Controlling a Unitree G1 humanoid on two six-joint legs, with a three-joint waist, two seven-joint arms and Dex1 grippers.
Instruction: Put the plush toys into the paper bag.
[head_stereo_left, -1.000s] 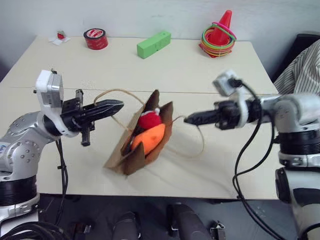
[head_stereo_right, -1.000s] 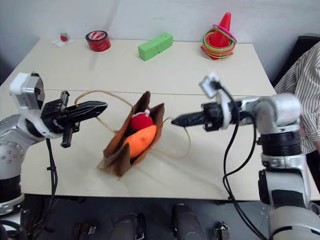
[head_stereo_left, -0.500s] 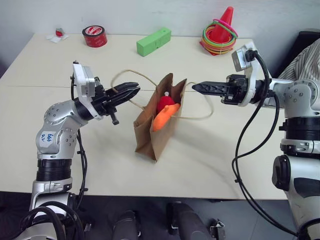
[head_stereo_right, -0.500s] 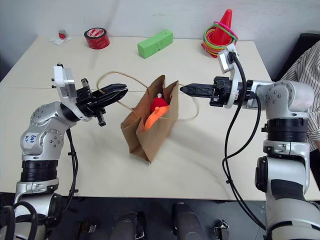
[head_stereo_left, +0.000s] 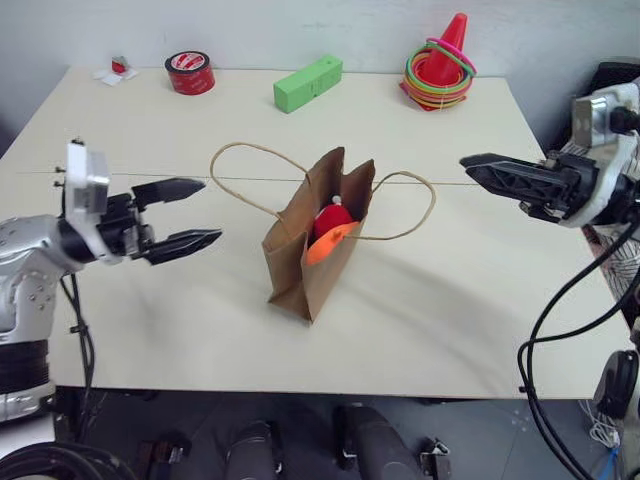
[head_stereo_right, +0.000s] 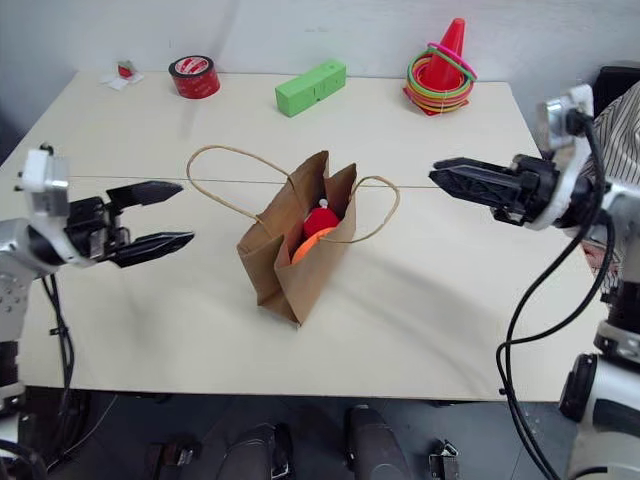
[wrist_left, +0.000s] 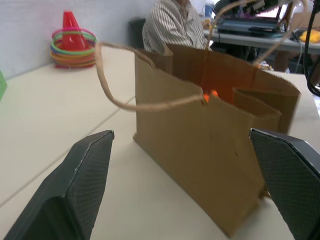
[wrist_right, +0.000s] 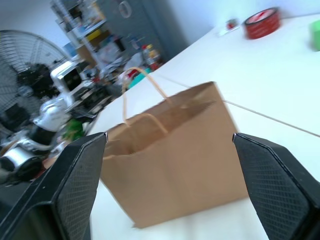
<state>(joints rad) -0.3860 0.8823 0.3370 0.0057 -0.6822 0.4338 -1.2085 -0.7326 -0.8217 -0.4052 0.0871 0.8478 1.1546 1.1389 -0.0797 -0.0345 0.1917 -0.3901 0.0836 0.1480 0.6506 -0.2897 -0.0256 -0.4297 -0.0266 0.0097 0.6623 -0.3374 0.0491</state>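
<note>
Both grippers have let go of the cord handles and pulled apart: the left gripper and right gripper now hang with fingers spread, empty. One paper bag stands upright between them, holding two plush toys, red over orange.

One paper bag holding two plush toys; at the desk's twelve o'clock edge, one tape roll, one green block, one ringed cone.
</note>
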